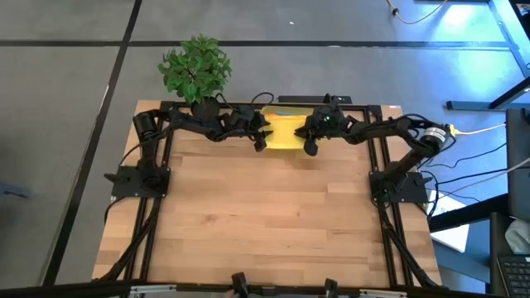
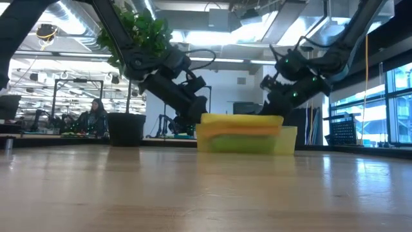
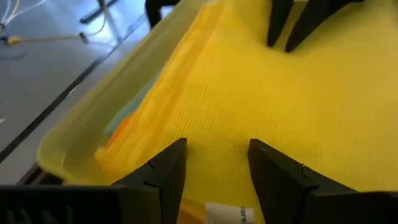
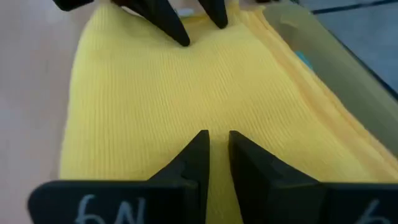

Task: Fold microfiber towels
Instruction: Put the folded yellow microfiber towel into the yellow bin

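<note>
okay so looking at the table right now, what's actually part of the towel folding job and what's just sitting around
Part of the job:
yellow towel on top of the stack
orange towel and light blue towel beneath it
yellow bin holding them
left gripper, right gripper, both at the top towel

Just sitting around:
potted plant

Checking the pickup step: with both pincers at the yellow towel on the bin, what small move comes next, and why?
Probably close the left pincer on the yellow towel: its fingers stand apart over the cloth, while the right pincer is nearly shut on the opposite edge. The towel lies atop the stack in the bin.
</note>
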Controlling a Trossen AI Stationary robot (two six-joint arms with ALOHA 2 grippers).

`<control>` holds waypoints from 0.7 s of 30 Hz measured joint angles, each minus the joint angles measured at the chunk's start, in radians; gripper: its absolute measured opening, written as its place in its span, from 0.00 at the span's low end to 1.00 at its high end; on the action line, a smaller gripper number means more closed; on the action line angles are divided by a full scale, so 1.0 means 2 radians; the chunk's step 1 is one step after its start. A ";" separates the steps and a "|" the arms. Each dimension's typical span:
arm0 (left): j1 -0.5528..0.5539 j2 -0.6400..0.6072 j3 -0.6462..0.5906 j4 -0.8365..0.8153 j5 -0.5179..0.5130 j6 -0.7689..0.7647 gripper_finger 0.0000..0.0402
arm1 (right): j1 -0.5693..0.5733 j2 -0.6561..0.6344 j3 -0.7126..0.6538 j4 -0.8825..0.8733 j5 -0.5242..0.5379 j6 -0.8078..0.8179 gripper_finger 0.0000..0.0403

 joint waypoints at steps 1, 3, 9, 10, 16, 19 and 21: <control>0.002 0.003 0.000 0.000 -0.007 0.001 0.40 | -0.004 0.009 0.000 0.006 -0.001 0.000 0.16; 0.006 0.006 0.000 0.016 -0.027 0.001 0.40 | -0.012 0.024 0.000 0.019 -0.002 0.000 0.15; 0.020 0.006 0.000 0.052 -0.055 -0.002 0.40 | -0.025 0.050 0.000 0.070 0.014 0.014 0.17; 0.022 0.006 0.000 0.054 -0.055 -0.005 0.40 | -0.026 0.051 0.000 0.077 0.017 0.014 0.17; 0.022 0.006 0.000 0.041 -0.055 -0.012 0.40 | -0.026 0.051 0.000 0.080 0.020 0.016 0.18; 0.020 0.006 0.000 0.036 -0.055 -0.013 0.40 | -0.026 0.051 0.000 0.073 0.020 0.020 0.18; 0.018 0.006 0.000 0.028 -0.055 -0.013 0.40 | -0.026 0.051 0.000 0.070 0.020 0.026 0.18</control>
